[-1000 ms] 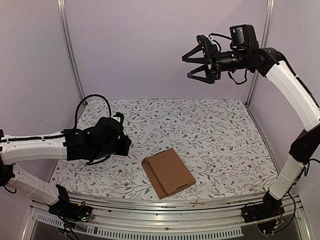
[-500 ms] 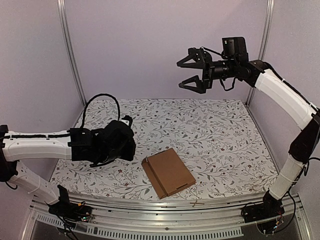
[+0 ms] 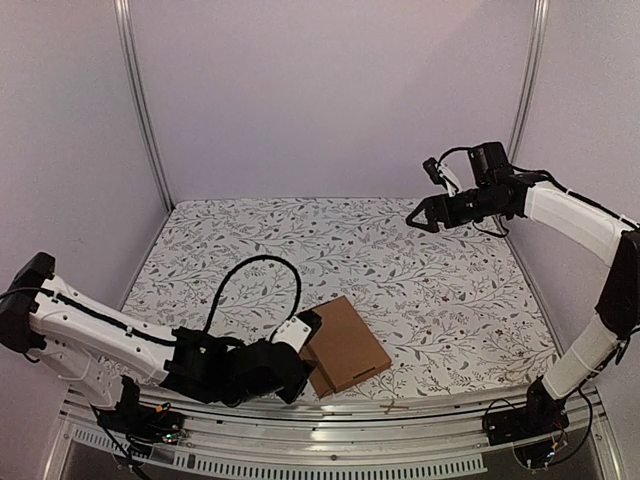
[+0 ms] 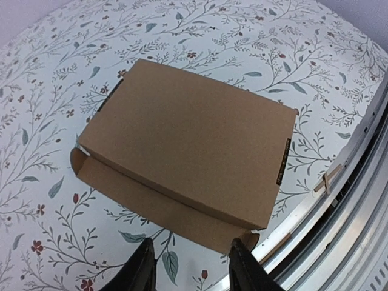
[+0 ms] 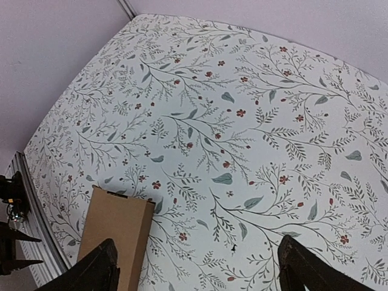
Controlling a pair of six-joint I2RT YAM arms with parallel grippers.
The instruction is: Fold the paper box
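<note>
The paper box (image 3: 345, 345) is a thin flat brown cardboard box lying near the table's front edge, with a narrow flap sticking out along its left side. It fills the left wrist view (image 4: 194, 139) and shows at the lower left of the right wrist view (image 5: 115, 233). My left gripper (image 3: 300, 345) is low at the box's left edge, open and empty. Its fingertips (image 4: 145, 270) sit just short of the flap. My right gripper (image 3: 422, 200) is wide open and empty, high over the table's right side, far from the box.
A metal rail (image 3: 330, 415) runs along the front edge, just in front of the box (image 4: 364, 182). A small wooden stick (image 3: 390, 407) lies on it. Upright posts (image 3: 140, 100) stand at the back corners. The floral cloth (image 3: 420, 270) covers the table.
My left arm swung down and right, from the table's left side to the box's left edge. My right arm dropped from high at the back and pulled to the right.
</note>
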